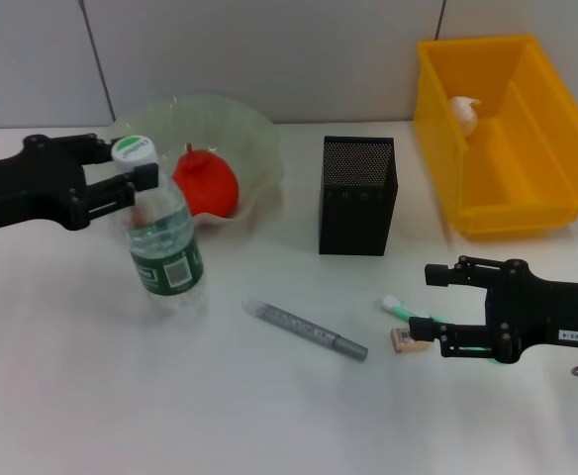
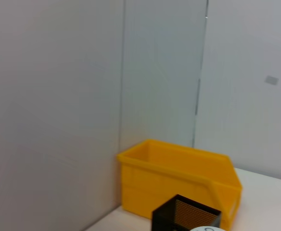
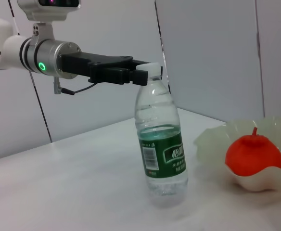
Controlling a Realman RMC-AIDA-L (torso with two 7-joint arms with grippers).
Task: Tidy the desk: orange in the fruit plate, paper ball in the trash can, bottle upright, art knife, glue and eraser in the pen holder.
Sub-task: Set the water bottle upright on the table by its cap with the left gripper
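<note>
White surface, grey wall behind. Left claw (image 1: 121, 173) grips the upright bottle (image 1: 160, 233) at its neck, at nine o'clock; a jerky release could topple it. Right claw (image 1: 437, 309) hangs open by the eraser (image 1: 408, 339).

A lab test bench: bare white table (image 1: 269, 396) walled by plain grey panels (image 2: 54, 96)

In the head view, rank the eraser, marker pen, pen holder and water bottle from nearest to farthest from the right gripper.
1. Eraser: at the right gripper, by its fingertips.
2. Marker pen: lying flat, toward the table's middle.
3. Pen holder: farther back, beside the yellow trash can.
4. Water bottle: upright on the left, at the left gripper.
</note>
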